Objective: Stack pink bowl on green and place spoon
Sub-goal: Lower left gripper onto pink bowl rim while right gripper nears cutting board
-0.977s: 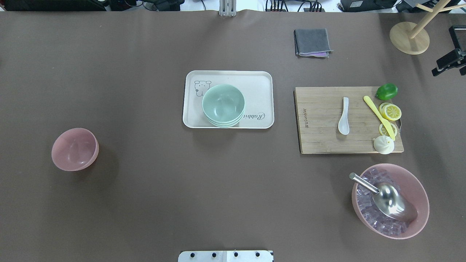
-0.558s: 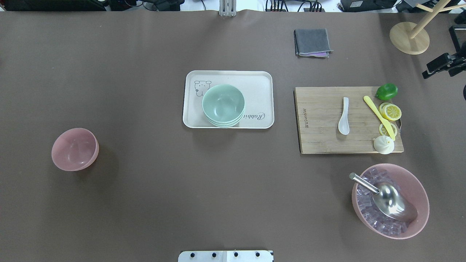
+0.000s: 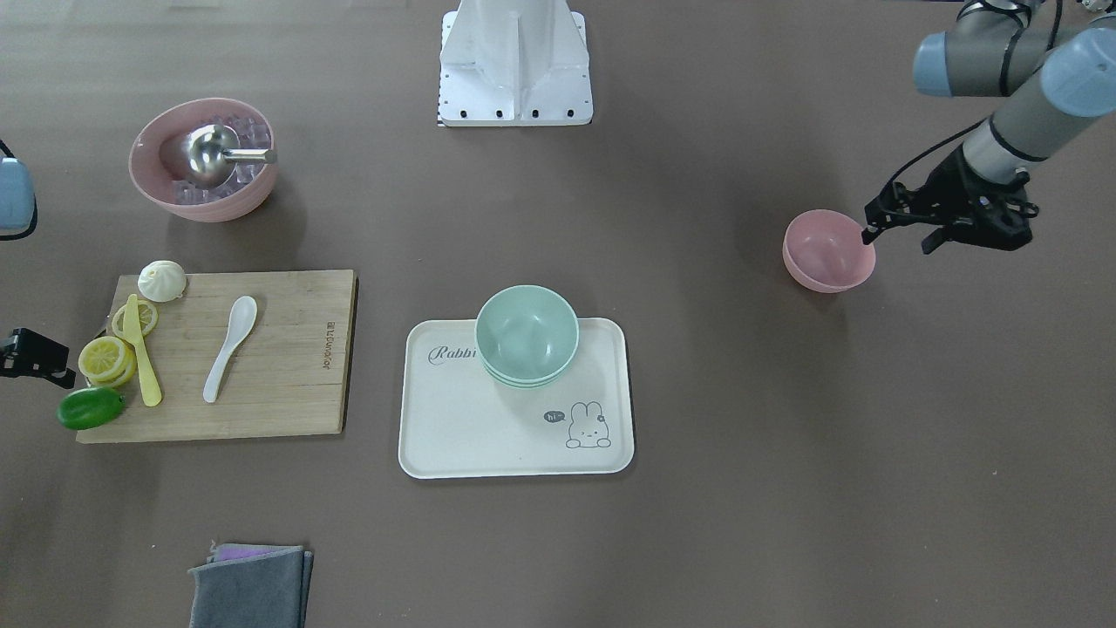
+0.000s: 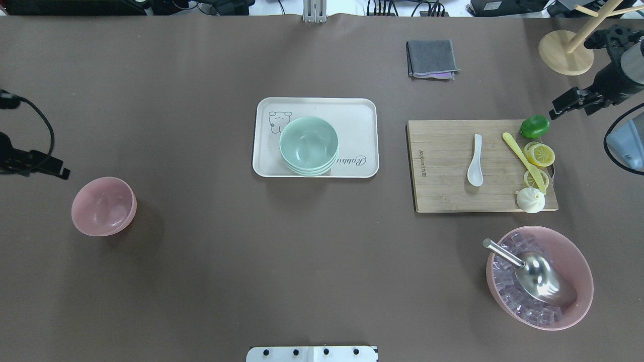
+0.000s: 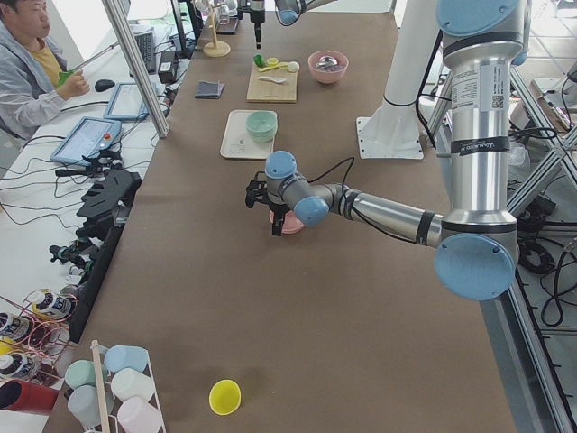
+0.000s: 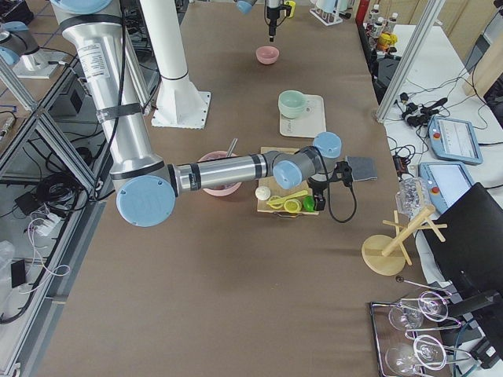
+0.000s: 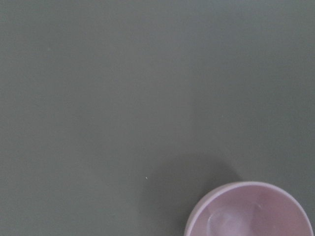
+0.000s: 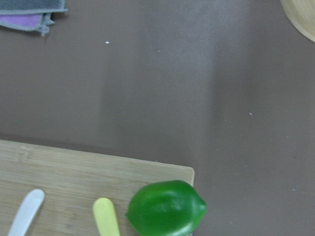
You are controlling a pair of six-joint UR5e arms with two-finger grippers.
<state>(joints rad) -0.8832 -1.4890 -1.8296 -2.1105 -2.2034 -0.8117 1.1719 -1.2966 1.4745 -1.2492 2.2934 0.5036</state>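
Overhead view, read left to right across the table (image 4: 201, 281).

Left gripper (image 3: 900, 239): at the far left edge, beside the pink bowl (image 4: 103, 206) and slightly beyond it. The fingers are spread and hold nothing. The left wrist view shows only bare table, with the bowl's rim in its lower right corner.

Pink bowl: upright on the table at the left, empty, well apart from the tray (image 4: 352, 108).

Tray: centre of the table, cream, with a rabbit drawing. A stack of green bowls (image 4: 308, 143) stands on it, open side up and nested, with the top bowl empty.

Cutting board (image 4: 443, 193): right of the tray, and apart from it. The white spoon (image 4: 475, 162) lies flat on the board near its middle, bowl end toward the robot. To its right lie a yellow knife (image 4: 523, 160), lemon slices (image 4: 541, 154) and a white bun (image 4: 530, 200). A lime (image 4: 534, 126) sits at the board's far right corner.

Grey cloth (image 4: 431, 58): folded, beyond the board.

Large pink bowl (image 4: 586, 281): at the near right, filled with clear cubes, with a metal scoop (image 4: 543, 279) resting in them.

Right gripper (image 4: 571, 111): at the right edge, just beyond the lime, near a wooden stand base (image 4: 566, 53). The fingers appear spread and empty. The right wrist view shows the lime, the knife tip and the spoon's handle end along its lower edge
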